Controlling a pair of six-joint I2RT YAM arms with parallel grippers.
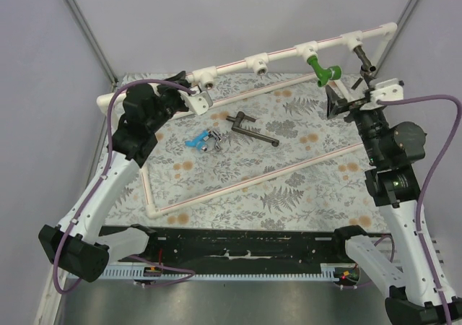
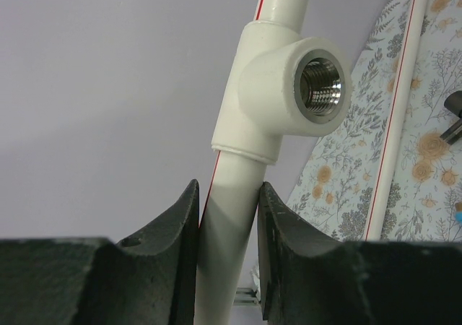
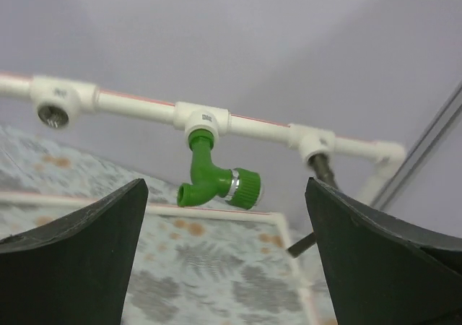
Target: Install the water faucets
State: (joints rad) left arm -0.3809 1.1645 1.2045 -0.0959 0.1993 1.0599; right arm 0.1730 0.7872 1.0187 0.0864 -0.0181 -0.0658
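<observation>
A bright green faucet (image 1: pixel 323 70) hangs screwed into a tee fitting (image 1: pixel 309 52) of the raised white pipe (image 1: pixel 281 55); it also shows in the right wrist view (image 3: pixel 216 180). A dark faucet (image 1: pixel 365 62) hangs from the rightmost fitting. A long dark grey lever faucet (image 1: pixel 253 128), a silver one (image 1: pixel 214 141) and a light blue one (image 1: pixel 195 141) lie on the mat. My left gripper (image 1: pixel 189 94) is shut on the white pipe (image 2: pixel 231 195) just below an empty threaded fitting (image 2: pixel 289 94). My right gripper (image 1: pixel 338 101) is open and empty, short of the green faucet.
Two empty tee fittings (image 1: pixel 204 76) (image 1: pixel 258 63) sit on the raised pipe. The white pipe frame (image 1: pixel 238 184) rests on the floral mat (image 1: pixel 289 188) and crosses it diagonally. Grey walls close in behind. A black rail (image 1: pixel 238 249) runs along the near edge.
</observation>
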